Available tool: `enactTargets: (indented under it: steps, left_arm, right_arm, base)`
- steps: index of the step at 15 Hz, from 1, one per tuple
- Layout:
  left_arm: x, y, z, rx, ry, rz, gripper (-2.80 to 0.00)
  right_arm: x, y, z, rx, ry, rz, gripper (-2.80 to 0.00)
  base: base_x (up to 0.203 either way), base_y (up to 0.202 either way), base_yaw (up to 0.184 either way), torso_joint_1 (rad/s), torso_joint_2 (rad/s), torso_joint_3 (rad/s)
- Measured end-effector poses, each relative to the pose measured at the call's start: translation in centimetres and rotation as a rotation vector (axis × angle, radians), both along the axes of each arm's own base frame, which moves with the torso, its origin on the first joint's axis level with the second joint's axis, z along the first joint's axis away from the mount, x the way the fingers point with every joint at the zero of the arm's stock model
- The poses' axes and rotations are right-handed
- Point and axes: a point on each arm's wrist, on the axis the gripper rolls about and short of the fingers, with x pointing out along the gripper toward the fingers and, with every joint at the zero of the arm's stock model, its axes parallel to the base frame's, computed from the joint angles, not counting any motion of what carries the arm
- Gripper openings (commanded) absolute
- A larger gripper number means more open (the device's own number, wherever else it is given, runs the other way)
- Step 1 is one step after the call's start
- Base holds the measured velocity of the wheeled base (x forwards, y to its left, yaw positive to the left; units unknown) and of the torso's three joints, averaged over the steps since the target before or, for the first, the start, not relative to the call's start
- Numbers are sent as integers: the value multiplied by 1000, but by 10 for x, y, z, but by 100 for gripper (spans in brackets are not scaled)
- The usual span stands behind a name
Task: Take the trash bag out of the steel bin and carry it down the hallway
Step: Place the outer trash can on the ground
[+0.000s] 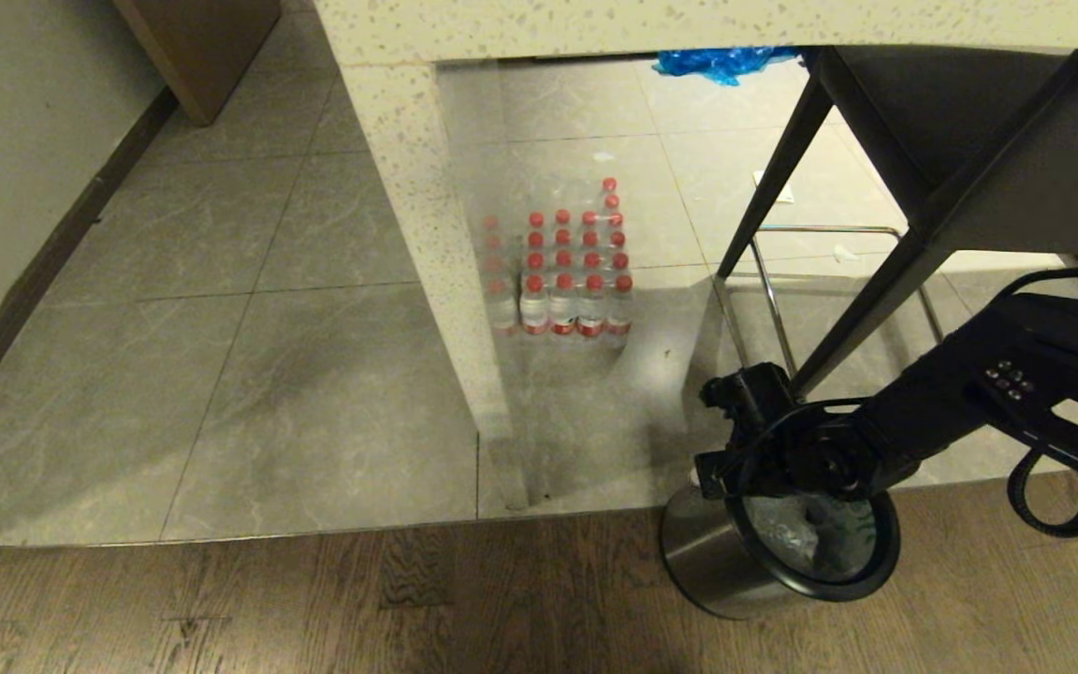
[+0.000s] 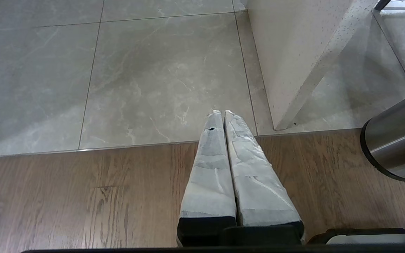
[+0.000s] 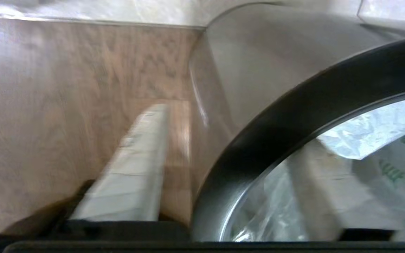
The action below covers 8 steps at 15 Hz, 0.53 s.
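The steel bin (image 1: 712, 562) stands on the wood floor at the lower right, its black ring rim (image 1: 881, 562) facing up. Inside lies the trash bag (image 1: 787, 535), thin translucent white plastic with green lettering (image 3: 392, 170). My right gripper (image 1: 724, 485) hangs over the bin's far-left edge. It is open and straddles the rim (image 3: 294, 109): one taped finger (image 3: 135, 168) is outside the steel wall, the other (image 3: 315, 196) inside against the bag. The left gripper (image 2: 222, 113) is shut and empty, parked low over the wood floor with the bin (image 2: 396, 147) off to its side.
A speckled white counter leg (image 1: 427, 243) stands just left of the bin. Behind it is a pack of red-capped water bottles (image 1: 562, 281). A dark stool frame (image 1: 876, 281) rises over the bin. The hallway's grey tiled floor (image 1: 174, 281) runs off at left beside a wall with a dark baseboard.
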Motion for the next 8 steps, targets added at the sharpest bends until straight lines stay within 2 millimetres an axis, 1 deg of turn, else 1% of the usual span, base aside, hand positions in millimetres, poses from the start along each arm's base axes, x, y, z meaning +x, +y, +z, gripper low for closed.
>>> enactTargets:
  steps: [4,6,8]
  left_arm:
    - [0,0,0,0,0,0,-280]
    - [0,0,0,0,0,0,-280]
    - [0,0,0,0,0,0,-280]
  right_arm:
    - [-3,0,-6,-25,21,-5,-280]
    - [-4,-1,-2,-27,18,-4,-280]
    - [-9,-3,7,-21,14,-1,-280]
  base:
    - [0,0,0,0,0,0]
    - [0,0,0,0,0,0]
    - [0,0,0,0,0,0]
